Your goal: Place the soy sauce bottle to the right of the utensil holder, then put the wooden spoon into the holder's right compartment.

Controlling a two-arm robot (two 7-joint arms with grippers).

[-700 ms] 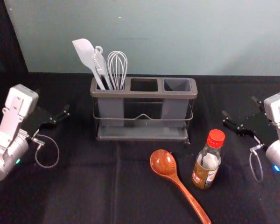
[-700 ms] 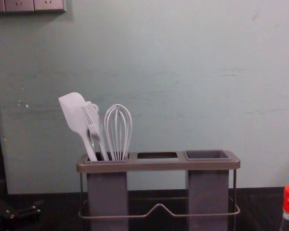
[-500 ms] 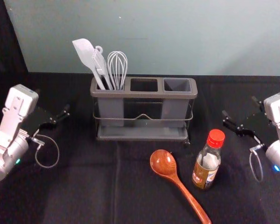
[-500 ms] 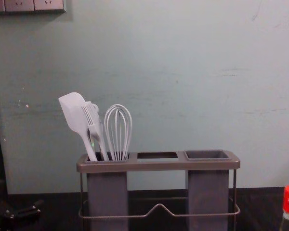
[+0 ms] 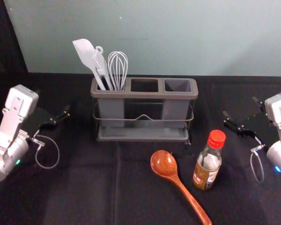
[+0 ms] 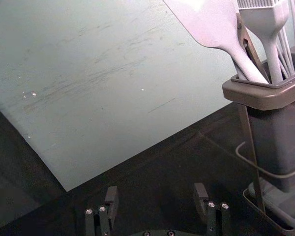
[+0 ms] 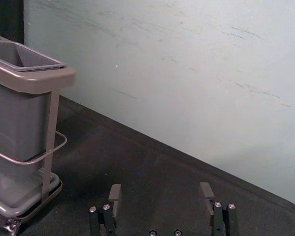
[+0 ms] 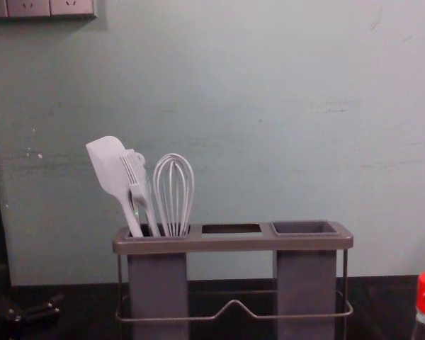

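From here, the head view looks forward and down on the utensil holder [image 5: 143, 95]; the chest view shares it, facing level, lower and closer; wrist views catch opposite ends.

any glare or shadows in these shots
Head view: small glints on the wooden spoon, a soft shadow on the wall toward the right, and folds barely readable in the dark cloth; left wrist view: a bright, washed-out patch on the spatula.
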